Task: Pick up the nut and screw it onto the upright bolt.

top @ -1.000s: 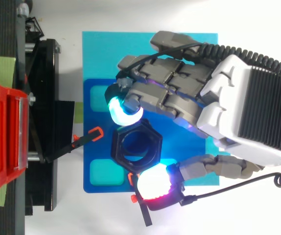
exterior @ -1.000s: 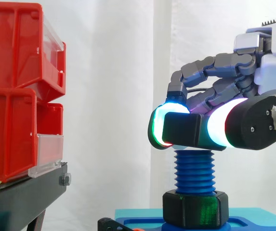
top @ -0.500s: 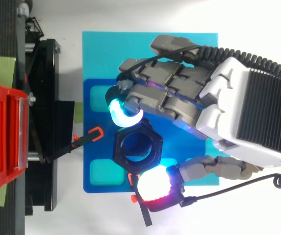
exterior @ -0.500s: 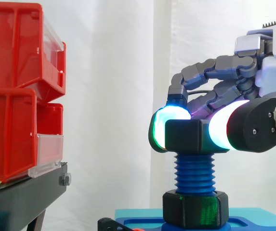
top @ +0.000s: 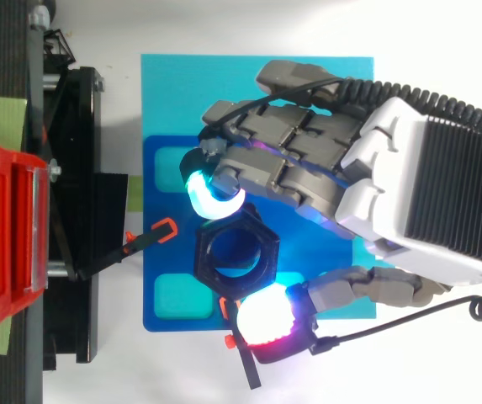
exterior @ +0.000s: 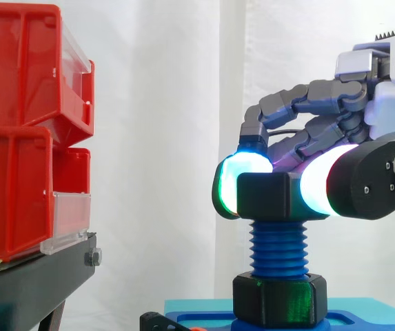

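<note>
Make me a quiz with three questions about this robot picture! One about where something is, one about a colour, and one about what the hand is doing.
1. Where is the nut that the hand holds?
A. On the floor.
B. On top of the bolt.
C. Under a chair.

2. What colour is the bolt?
A. Blue.
B. Yellow.
C. Pink.

3. What is the hand doing?
A. Lying flat and open.
B. Making an empty fist.
C. Pinching the nut between its pads.

Answers: B, the side view shows the nut sitting on the bolt's top end; A, its threads are blue; C, the top view shows glowing pads pressing on opposite sides of the nut.
</note>
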